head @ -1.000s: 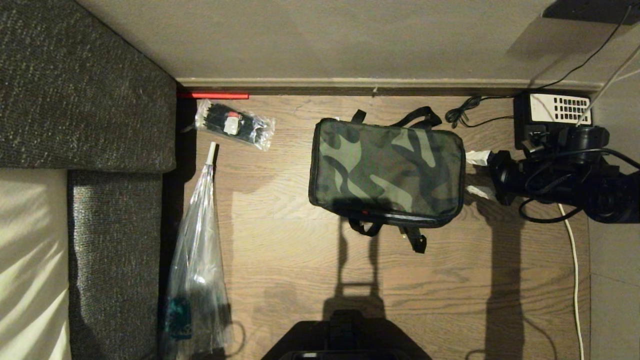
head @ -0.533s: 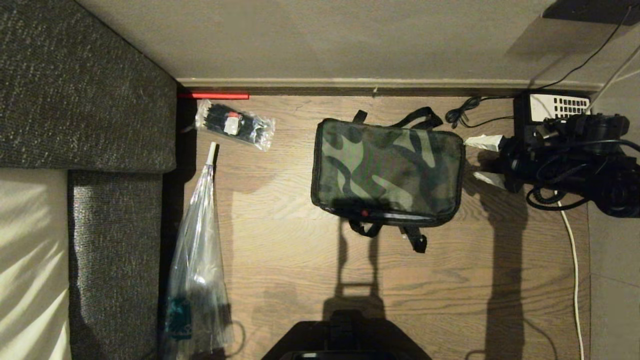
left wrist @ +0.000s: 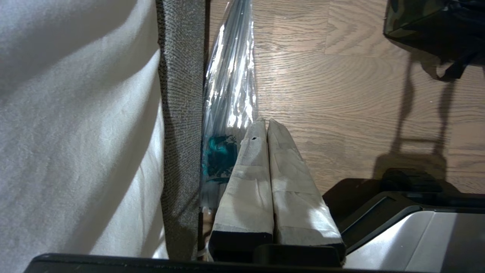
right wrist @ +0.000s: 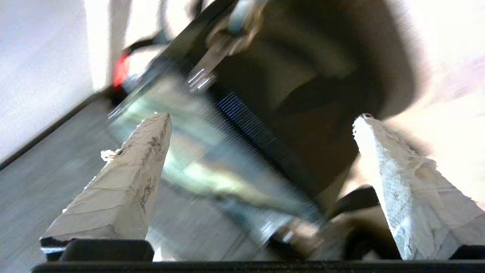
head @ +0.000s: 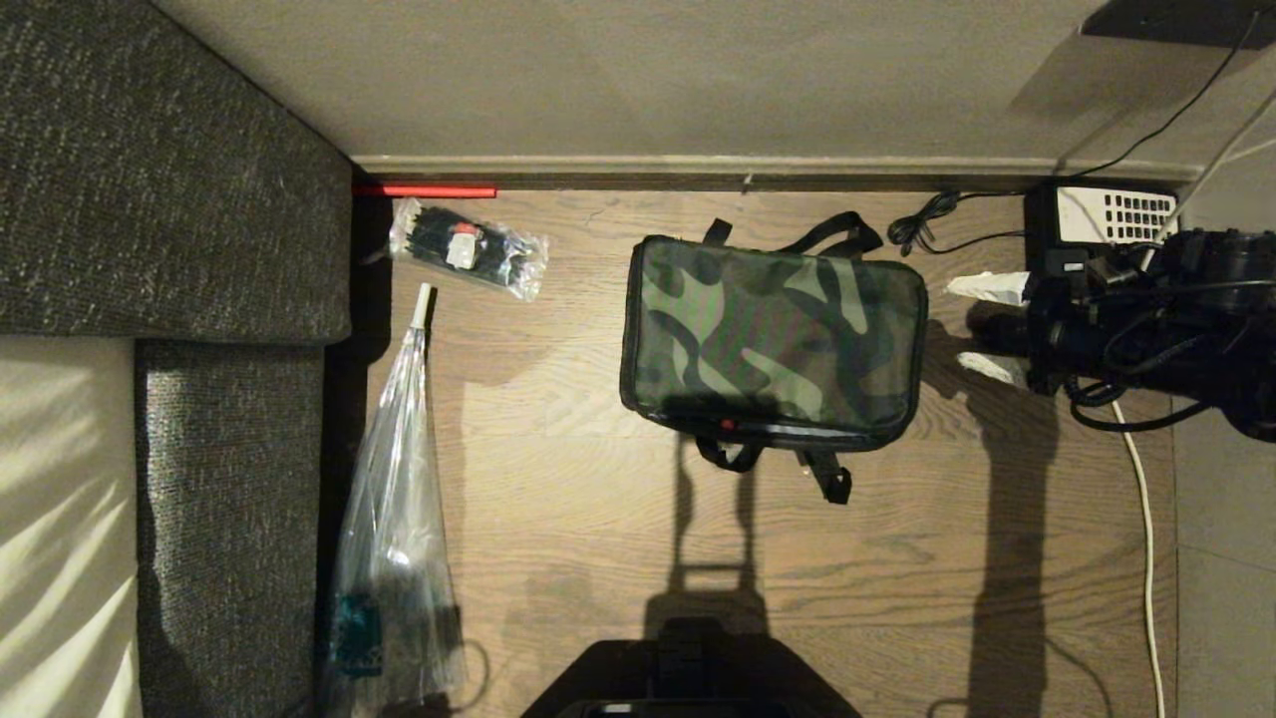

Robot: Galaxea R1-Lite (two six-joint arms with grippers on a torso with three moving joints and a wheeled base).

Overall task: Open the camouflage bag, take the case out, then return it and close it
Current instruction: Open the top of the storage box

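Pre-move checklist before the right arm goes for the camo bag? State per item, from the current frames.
1. Right gripper open: ok, white fingers stand wide apart.
2. Right gripper clear of the camouflage bag: ok, it is beside the bag's right end with floor showing between them, nothing held.
3. Bag lying flat on the wooden floor: ok, straps loose at its near and far edges.
4. Bag closed: cannot tell fully; the top looks shut, with a small red spot at the near edge.
5. Case inside: cannot tell, not visible.
6. Left gripper out of the way: ok, shut, beside the sofa.
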